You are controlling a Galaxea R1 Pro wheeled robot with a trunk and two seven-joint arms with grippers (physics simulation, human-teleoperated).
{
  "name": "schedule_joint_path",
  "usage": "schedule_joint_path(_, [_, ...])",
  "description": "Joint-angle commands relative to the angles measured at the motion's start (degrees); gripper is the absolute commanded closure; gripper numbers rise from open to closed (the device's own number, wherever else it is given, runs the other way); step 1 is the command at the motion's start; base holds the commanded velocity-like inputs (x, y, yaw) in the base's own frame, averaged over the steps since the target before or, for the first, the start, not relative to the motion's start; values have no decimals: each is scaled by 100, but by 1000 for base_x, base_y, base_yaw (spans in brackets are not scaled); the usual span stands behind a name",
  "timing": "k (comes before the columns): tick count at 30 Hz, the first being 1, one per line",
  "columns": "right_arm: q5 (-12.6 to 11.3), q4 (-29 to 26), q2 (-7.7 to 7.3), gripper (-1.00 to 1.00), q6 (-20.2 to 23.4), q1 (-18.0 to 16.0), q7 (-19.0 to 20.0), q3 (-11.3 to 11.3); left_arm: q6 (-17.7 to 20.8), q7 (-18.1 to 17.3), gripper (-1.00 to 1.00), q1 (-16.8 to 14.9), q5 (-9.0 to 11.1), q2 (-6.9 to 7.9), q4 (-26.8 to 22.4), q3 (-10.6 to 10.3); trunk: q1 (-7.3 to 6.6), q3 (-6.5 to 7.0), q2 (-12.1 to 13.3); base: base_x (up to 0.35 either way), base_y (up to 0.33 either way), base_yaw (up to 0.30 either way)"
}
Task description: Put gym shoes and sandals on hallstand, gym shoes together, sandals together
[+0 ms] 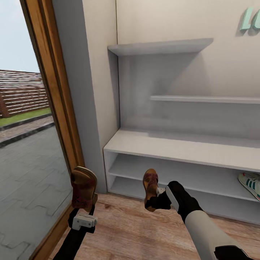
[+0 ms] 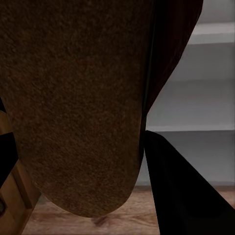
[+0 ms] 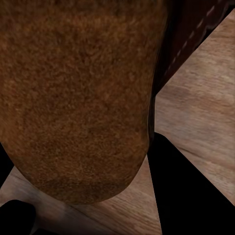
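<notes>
Ahead of both jaws: pale grey-white hallstand [image 1: 173, 146], shelves open | left gripper [image 1: 83, 213] pinching brown leather sandal [image 1: 83, 187], long axis upright | right gripper [image 1: 160, 198] pinching second brown sandal [image 1: 150, 187], upright, nearer the shelves | cream-white gym shoe [image 1: 251, 183] already on middle shelf, off to the right gripper's far side.

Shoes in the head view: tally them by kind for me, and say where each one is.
Sandals: 2, one in the left end effector (sandal), one in the right end effector (sandal), both off the floor.
Gym shoes: 1, partly visible at the right edge on a lower shelf of the hallstand (gym shoe).
Total: 3
</notes>
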Motion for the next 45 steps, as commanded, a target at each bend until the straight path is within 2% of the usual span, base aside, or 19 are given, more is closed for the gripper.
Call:
schedule_joint_path(1, [-4,0,0,100,0,1,-3,0,0,5,100,0,-20,0,-1,0,0,0,0,2,2,-38])
schedule_joint_path(9, [-4,0,0,100,0,-1,-3,0,0,5,100,0,-16,0,0,9,0,0,0,0,0,-149])
schedule_joint_path(23, [-4,0,0,100,0,0,-3,0,0,6,100,0,-16,0,4,11,0,0,0,0,0,-12])
schedule_joint_path(27, [-4,0,0,100,0,-1,-3,0,0,12,100,0,-16,0,4,9,10,-89,-5,0,0,0])
schedule_joint_path(34, [-4,0,0,100,0,0,-3,0,0,13,100,0,-16,0,4,8,10,-89,-5,0,0,0])
schedule_joint_path(39, [-4,5,0,100,0,-1,-3,0,0,12,100,0,-16,0,4,2,23,-199,-12,0,0,0])
schedule_joint_path(45, [-4,8,0,100,0,-1,-3,0,0,6,100,0,-16,0,4,0,23,-199,-12,0,0,0])
